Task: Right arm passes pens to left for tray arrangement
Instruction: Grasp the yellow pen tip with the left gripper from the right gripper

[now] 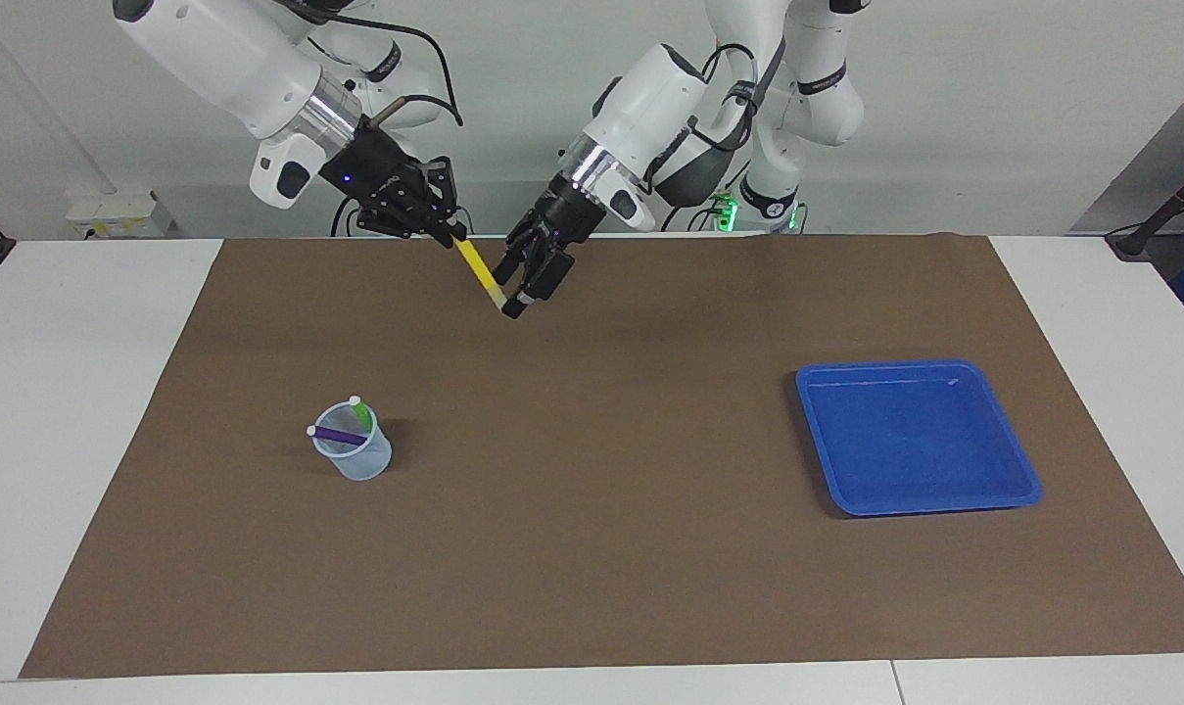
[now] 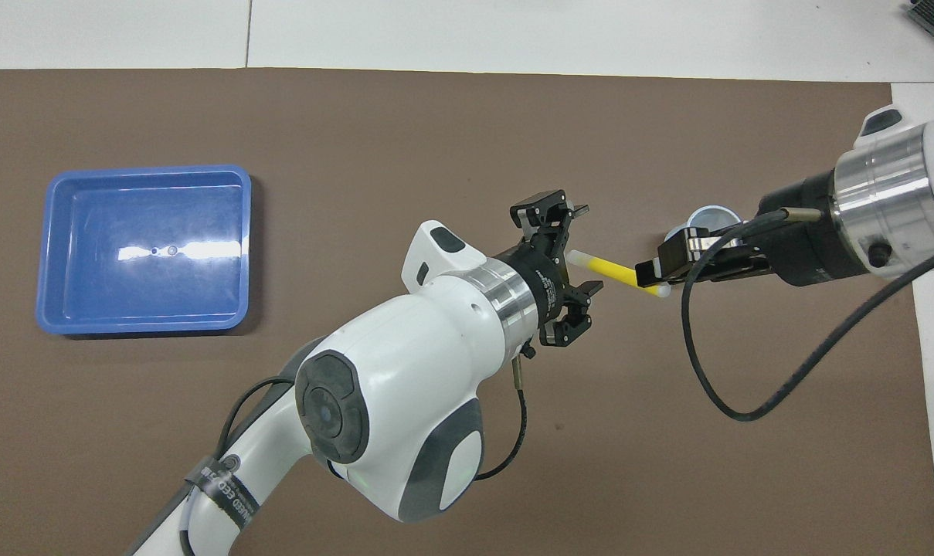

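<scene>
We see right gripper (image 1: 447, 233) clamped on slim yellow pen (image 1: 478, 267), raised over brown mat (image 1: 592, 548). Left gripper (image 1: 515, 299) flanks pen's whitish free end; jaws are still wide open, not gripping. Green pen (image 1: 362, 415), purple pen (image 1: 337, 435) in clear plastic cup (image 1: 361, 465). Shallow blue plastic tray (image 1: 851, 494) sits toward left arm's end of table.

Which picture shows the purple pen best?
The facing view. There the purple pen lies slanted inside the clear cup, beside the green pen. In the overhead view the right arm covers most of the cup, so the purple pen cannot be seen.
</scene>
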Motion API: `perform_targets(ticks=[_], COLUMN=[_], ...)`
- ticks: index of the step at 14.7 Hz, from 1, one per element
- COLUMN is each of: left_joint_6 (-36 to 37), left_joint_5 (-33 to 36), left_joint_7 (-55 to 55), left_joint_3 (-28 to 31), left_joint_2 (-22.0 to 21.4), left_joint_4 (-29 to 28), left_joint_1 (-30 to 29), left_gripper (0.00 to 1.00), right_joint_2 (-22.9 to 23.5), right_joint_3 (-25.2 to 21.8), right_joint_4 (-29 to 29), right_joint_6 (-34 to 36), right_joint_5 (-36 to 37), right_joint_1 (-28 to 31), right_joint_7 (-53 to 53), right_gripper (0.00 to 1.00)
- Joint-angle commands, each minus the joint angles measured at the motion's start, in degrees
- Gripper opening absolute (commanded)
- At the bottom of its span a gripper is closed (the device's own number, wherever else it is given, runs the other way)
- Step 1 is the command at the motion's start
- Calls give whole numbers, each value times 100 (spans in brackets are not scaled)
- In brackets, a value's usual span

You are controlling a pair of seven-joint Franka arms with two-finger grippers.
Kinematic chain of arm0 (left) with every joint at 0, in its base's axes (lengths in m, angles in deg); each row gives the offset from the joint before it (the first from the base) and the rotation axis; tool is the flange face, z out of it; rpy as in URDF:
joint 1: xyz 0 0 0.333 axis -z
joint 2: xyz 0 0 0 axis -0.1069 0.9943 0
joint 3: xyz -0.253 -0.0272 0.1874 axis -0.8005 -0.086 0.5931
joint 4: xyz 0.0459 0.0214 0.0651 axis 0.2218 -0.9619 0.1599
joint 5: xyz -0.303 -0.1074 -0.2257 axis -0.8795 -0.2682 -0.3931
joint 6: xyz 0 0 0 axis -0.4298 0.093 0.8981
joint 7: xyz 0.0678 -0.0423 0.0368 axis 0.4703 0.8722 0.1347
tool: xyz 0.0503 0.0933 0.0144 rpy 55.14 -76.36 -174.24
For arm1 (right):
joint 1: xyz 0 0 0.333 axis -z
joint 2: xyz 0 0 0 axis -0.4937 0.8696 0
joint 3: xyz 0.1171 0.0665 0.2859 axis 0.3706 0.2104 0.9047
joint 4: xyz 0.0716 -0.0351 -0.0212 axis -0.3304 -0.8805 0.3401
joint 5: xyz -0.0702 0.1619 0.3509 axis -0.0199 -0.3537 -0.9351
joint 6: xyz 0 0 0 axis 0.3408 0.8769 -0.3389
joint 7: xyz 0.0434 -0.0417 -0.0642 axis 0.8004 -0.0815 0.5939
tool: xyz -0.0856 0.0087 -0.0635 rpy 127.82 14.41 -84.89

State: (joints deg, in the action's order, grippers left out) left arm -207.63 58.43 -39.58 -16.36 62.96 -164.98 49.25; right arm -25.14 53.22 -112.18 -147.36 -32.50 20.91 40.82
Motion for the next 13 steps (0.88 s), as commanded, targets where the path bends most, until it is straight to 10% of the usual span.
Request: perform_targets(ticks=[1, 5, 13], left_joint_6=[-7, 20, 503], left_joint_5=[-120, -120, -111], left_joint_7=[-42, -16, 124], left_joint_3=[34, 25, 25], left_joint_2=[68, 59, -90], left_joint_4=[96, 61, 35], left_joint_1=[74, 74, 56], left_gripper=[72, 47, 48], right_joint_2=[-52, -52, -61], right_joint_3=[16, 25, 33], right_joint_4=[9, 9, 1], right_joint_6=[92, 109, 101], right_joint_5=[-136, -136, -127], right_joint_1=[41, 41, 15], right_joint_7=[37, 28, -42], right_gripper=[0, 0, 0])
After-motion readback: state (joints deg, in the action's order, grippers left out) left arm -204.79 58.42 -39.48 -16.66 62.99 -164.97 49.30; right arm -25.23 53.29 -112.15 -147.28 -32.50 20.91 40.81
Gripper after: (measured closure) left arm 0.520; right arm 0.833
